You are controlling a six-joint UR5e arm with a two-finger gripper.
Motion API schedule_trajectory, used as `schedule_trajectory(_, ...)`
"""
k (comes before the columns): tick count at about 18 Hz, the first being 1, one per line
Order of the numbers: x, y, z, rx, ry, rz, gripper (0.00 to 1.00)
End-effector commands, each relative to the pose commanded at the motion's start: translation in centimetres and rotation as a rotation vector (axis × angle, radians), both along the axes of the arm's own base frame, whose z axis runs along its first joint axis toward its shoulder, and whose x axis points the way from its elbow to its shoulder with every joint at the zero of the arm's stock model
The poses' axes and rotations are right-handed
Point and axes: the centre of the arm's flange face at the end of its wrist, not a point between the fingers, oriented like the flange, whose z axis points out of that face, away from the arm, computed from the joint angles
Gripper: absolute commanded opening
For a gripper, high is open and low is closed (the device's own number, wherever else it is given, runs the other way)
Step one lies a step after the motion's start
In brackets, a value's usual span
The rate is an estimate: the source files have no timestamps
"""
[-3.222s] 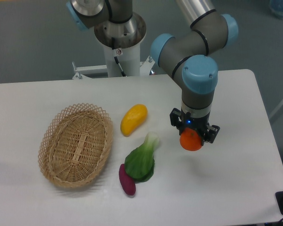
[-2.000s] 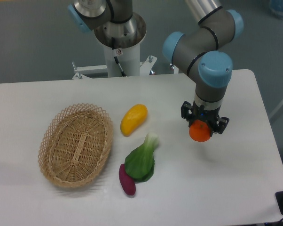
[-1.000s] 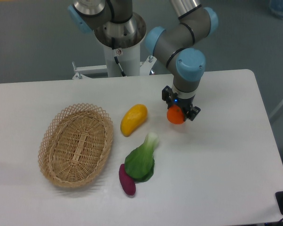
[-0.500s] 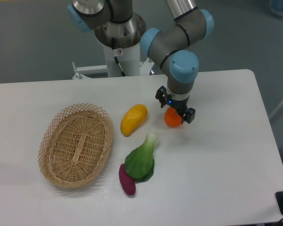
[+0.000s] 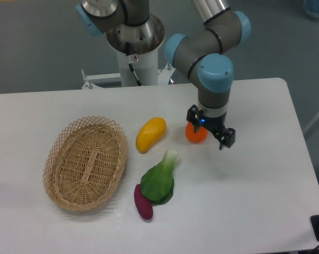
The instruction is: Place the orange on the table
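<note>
The orange [image 5: 195, 134] sits on the table [image 5: 255, 185] just right of frame centre, beside the yellow fruit [image 5: 150, 134]. The gripper [image 5: 211, 132] has its 2 fingers spread, with the orange at the one on the frame's left. Withdrawing carelessly could clip the orange and roll it.

The orange [image 5: 195, 134] is a small, round, bright orange ball with a smooth skin. It's seen toward the middle of the table [image 5: 255, 211], partly hidden from above. The table is a big white flat top with rounded corners. The orange is resting on it.
</note>
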Motion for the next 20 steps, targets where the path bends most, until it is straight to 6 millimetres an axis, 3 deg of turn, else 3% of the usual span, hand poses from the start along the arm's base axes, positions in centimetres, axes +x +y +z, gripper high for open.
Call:
schedule_trajectory(7, -2.6, 1.5, 2.3, -0.015, -0.025, -0.014, 1.0)
schedule_trajectory(12, -2.4, 2.5, 1.8, -0.011, -0.02, -0.031, 1.0)
schedule_trajectory(20, -2.4, 2.5, 1.9, -0.009, -0.02, -0.031, 1.0)
